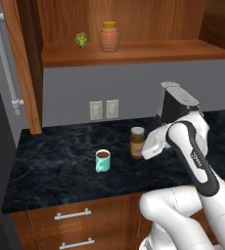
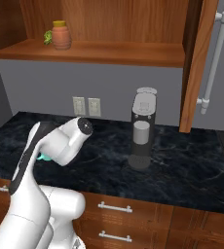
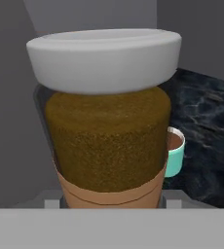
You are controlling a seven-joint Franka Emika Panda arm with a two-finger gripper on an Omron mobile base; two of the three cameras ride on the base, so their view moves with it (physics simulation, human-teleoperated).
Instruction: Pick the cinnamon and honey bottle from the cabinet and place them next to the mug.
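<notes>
Cinnamon [image 1: 137,142]: upright in the claw, held above the table [image 1: 56,166], just beside the mug [image 1: 102,160], long axis vertical.
Claw: right against the jar; it grips the jar.
Honey bottle [image 1: 109,36]: on the cabinet [image 1: 134,51] shelf, up and left of the claw.

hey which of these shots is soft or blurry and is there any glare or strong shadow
Hand view: the cinnamon looms close, grainy and soft-edged. Left base view: even light, no glare, faint shadow beside the mug. Right base view: evenly lit, the honey bottle small but clear.
</notes>
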